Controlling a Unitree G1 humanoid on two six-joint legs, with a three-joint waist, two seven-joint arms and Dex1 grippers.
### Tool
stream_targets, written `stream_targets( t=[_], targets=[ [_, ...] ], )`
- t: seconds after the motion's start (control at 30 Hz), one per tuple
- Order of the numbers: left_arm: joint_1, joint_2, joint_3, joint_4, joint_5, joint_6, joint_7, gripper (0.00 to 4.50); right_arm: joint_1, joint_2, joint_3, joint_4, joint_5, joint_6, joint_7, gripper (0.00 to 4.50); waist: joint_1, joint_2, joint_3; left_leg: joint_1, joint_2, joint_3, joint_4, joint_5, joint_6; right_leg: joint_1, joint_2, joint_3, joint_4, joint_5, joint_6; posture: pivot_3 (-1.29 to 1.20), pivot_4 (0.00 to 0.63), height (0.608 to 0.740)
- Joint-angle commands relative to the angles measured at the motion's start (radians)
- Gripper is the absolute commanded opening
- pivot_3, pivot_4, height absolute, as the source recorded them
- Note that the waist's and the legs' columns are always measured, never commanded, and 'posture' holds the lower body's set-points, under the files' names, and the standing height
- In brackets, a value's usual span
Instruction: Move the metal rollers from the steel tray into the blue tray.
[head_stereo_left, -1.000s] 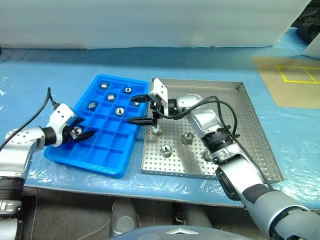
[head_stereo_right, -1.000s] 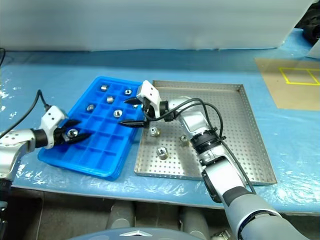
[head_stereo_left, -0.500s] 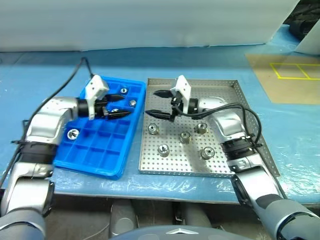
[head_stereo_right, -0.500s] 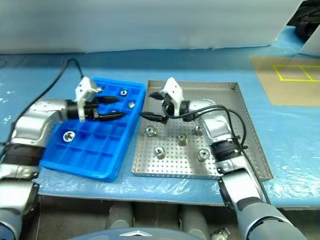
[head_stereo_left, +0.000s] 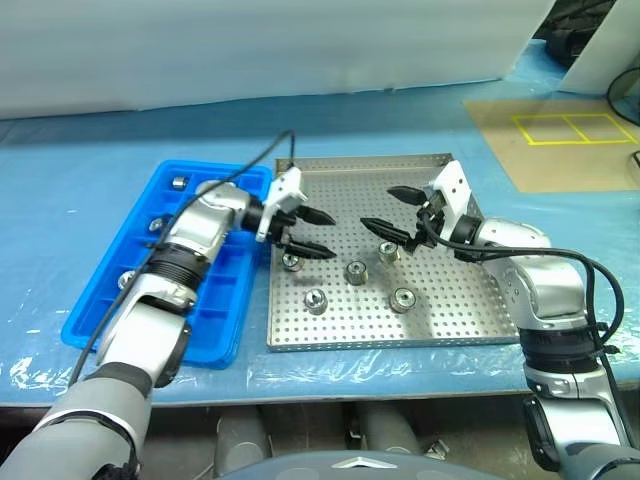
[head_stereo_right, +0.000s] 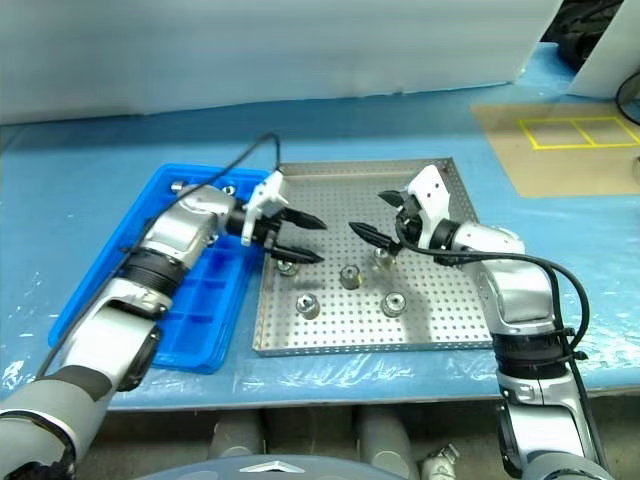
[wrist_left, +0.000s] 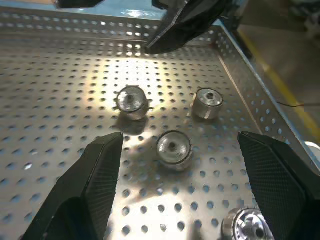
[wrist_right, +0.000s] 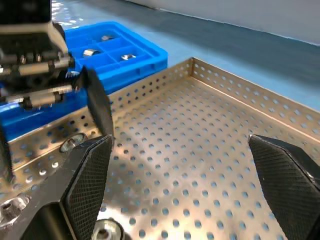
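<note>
Steel tray (head_stereo_left: 440, 330): set on the blue-covered worktop (head_stereo_left: 80, 140), with the blue tray (head_stereo_left: 95, 320) touching or just beside its 9 o'clock rim. Five metal rollers (head_stereo_left: 356, 272) are left standing in a loose cluster on the perforated floor, toward the tray's 7 o'clock part; several others are already lodged in compartments at the blue tray's 12 o'clock end. Left gripper (head_stereo_left: 308, 232): fingers spread, nothing held, poised above the roller nearest the 9 o'clock rim. Right gripper (head_stereo_left: 394, 208): fingers at full spread, empty, hung over the cluster's 2 o'clock side. Hazards judged: both grippers are aimed into one small patch, so a clash of fingertips is possible; the rollers are small, smooth and close-set, so a neighbour could be knocked over or sent rolling by a misplaced finger, or a pinched roller could be squirted out.
</note>
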Motion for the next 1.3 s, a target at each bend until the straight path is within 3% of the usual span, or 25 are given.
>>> stream_targets(
  t=[0.03,0.4,0.57,1.0,1.13,1.2,1.3],
  targets=[
    [-0.036,-0.028,-0.016,0.054,0.032,-0.063,-0.027,3.87,0.03,-0.019,-0.046,-0.104,0.04,0.035,-0.04,4.5,-0.009,0.0,0.0,0.0,-0.001,0.001,0.0,0.0,0.0,0.0,0.0,0.002,0.0,0.001,0.001,-0.45,0.15,0.74],
    [-0.066,-0.132,-0.028,0.264,0.154,-0.215,0.015,3.87,0.142,-0.05,-0.09,-0.216,0.075,0.088,-0.127,4.5,-0.041,0.0,0.0,0.009,-0.005,0.007,0.002,-0.006,0.011,0.01,-0.001,0.012,-0.012,0.005,0.005,-0.52,0.15,0.74],
    [-0.07,-0.175,-0.007,0.334,0.19,-0.248,0.111,3.87,0.146,-0.061,-0.078,-0.212,0.077,0.08,-0.14,4.5,-0.047,0.0,0.0,0.008,-0.006,0.008,0.002,-0.007,0.013,0.01,-0.001,0.012,-0.014,0.005,0.005,-0.52,0.15,0.74],
    [-0.026,-0.194,-0.014,0.348,0.236,-0.265,0.126,3.87,0.139,-0.072,-0.06,-0.204,0.08,0.073,-0.148,4.5,-0.051,0.0,0.0,0.008,-0.006,0.009,0.002,-0.01,0.018,0.01,-0.002,0.013,-0.016,0.005,0.005,-0.51,0.15,0.74],
    [-0.024,-0.188,-0.016,0.357,0.256,-0.284,0.147,2.72,0.132,-0.07,-0.055,-0.196,0.08,0.07,-0.149,4.5,-0.051,0.0,0.0,0.008,-0.006,0.009,0.002,-0.011,0.019,0.01,-0.002,0.013,-0.017,0.005,0.005,-0.5,0.15,0.74],
    [-0.023,-0.187,-0.015,0.357,0.256,-0.283,0.132,2.72,0.13,-0.067,-0.052,-0.194,0.081,0.068,-0.149,4.5,-0.051,0.0,0.0,0.008,-0.006,0.009,0.002,-0.012,0.02,0.01,-0.002,0.013,-0.017,0.005,0.005,-0.5,0.15,0.74],
    [-0.025,-0.185,-0.006,0.343,0.249,-0.269,0.128,2.19,0.125,-0.06,-0.05,-0.187,0.082,0.065,-0.153,4.5,-0.051,0.0,0.0,0.009,-0.006,0.01,0.002,-0.012,0.021,0.01,-0.003,0.013,-0.019,0.005,0.005,-0.49,0.15,0.74]
  ],
)
